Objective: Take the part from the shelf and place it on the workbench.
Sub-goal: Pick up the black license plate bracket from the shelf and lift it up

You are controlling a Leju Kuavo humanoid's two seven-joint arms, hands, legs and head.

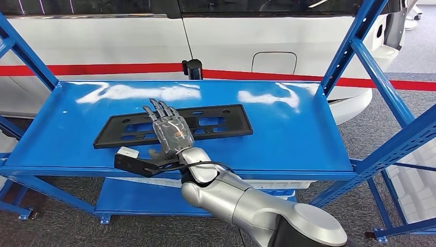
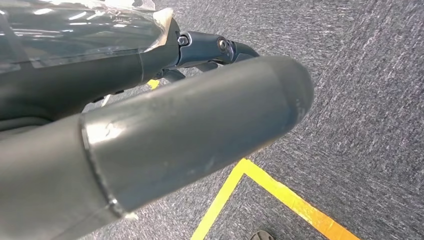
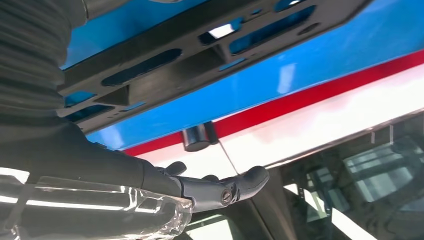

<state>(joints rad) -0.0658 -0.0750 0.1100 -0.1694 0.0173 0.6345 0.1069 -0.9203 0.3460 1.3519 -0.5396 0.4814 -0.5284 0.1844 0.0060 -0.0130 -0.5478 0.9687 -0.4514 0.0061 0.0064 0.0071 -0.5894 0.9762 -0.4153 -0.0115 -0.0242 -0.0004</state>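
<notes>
The part (image 1: 221, 121) is a long flat black frame with slots, lying on the blue shelf (image 1: 298, 139) left of its middle. My right hand (image 1: 172, 131) reaches over the shelf's front edge and lies stretched above the part's middle-left, fingers straight and apart, holding nothing. In the right wrist view the fingers (image 3: 220, 187) stand off from the part (image 3: 165, 65) with a gap between them. My left hand (image 2: 175, 130) hangs over the carpet floor with its thumb and a finger extended and nothing in it.
Blue uprights (image 1: 355, 49) frame the shelf at both ends, and a lower blue shelf (image 1: 133, 198) sits beneath. A white vehicle with a red stripe (image 1: 103, 68) stands close behind. A black post (image 1: 193, 68) rises at the back edge. Yellow floor tape (image 2: 280, 192) crosses the grey carpet.
</notes>
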